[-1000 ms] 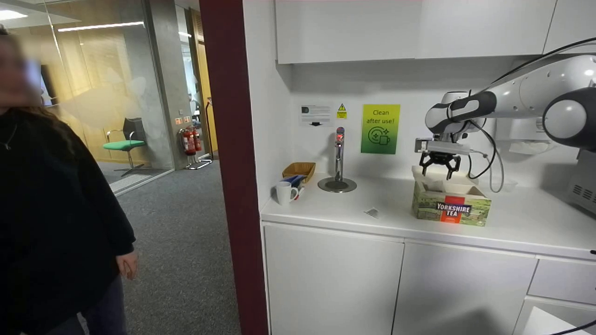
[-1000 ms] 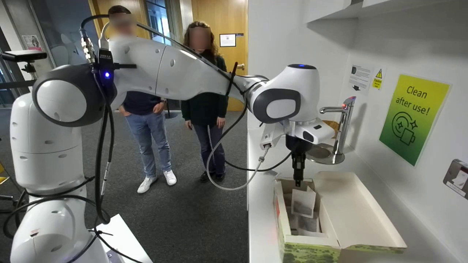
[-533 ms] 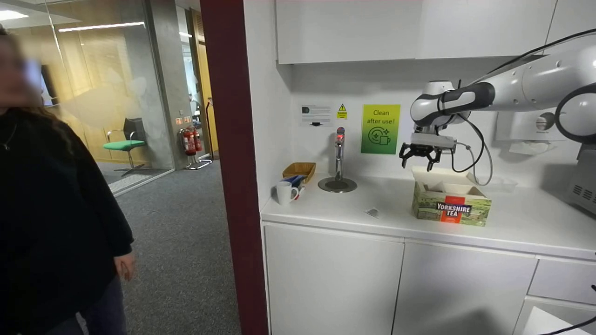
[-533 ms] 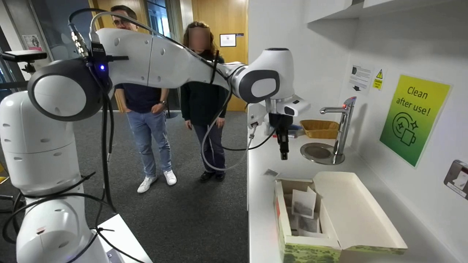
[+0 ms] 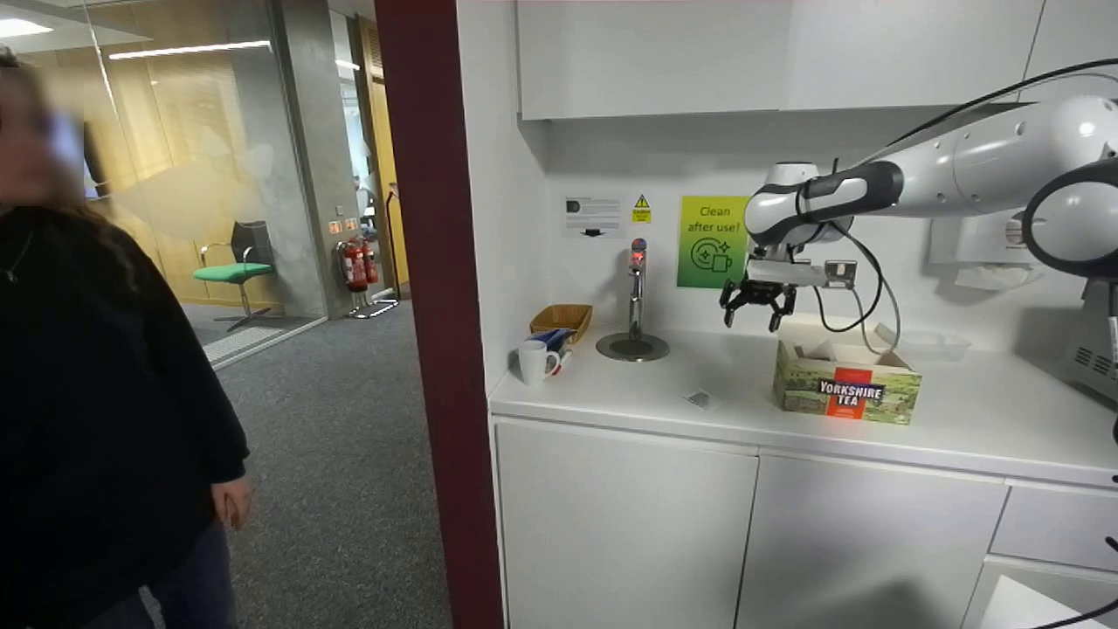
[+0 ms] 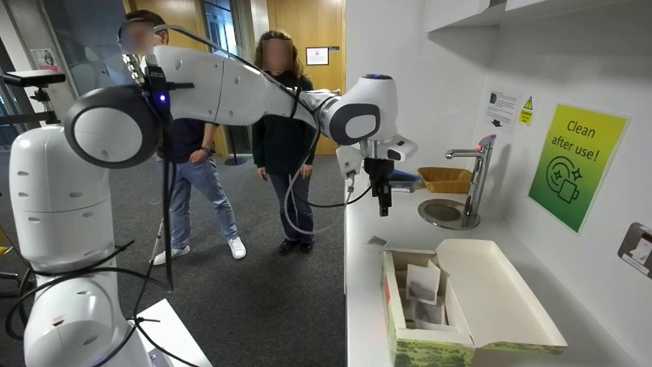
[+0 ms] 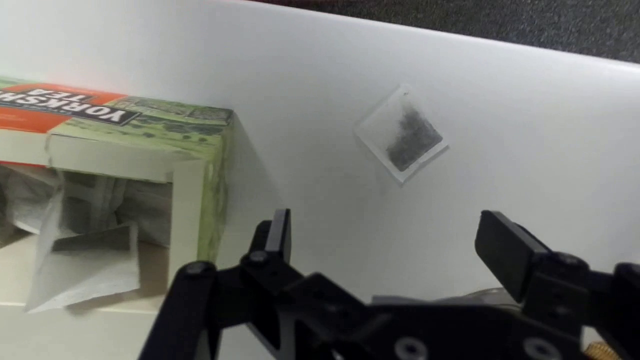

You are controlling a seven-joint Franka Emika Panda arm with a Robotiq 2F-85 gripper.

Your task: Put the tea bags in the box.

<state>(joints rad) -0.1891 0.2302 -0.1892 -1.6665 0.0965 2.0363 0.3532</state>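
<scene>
A single tea bag (image 7: 416, 137) lies flat on the white counter near its front edge; it also shows in both exterior views as a small grey patch (image 5: 699, 399). Several more tea bags (image 6: 423, 283) are inside the Yorkshire Tea box (image 5: 799, 384), one of them leaning up against the others. The box's lid (image 6: 501, 295) is folded back towards the wall. High over the counter, off the box's tap-side end, hangs my gripper (image 7: 385, 215), its jaws wide apart with nothing between them. In the wrist view the loose tea bag appears ahead of the fingertips.
A tap (image 5: 637, 288) with a round drain plate (image 6: 442, 213) stands towards the back. A white mug (image 5: 533, 362) and a wicker basket (image 5: 563, 321) sit at the counter's far end. Wall cabinets (image 5: 651, 57) overhang the counter. Two people stand beyond the counter.
My gripper has left its place over the box, first rising and then coming down slightly, and now sits nearer the tap end. Its jaws stay open. The box and loose tea bag are unmoved.
</scene>
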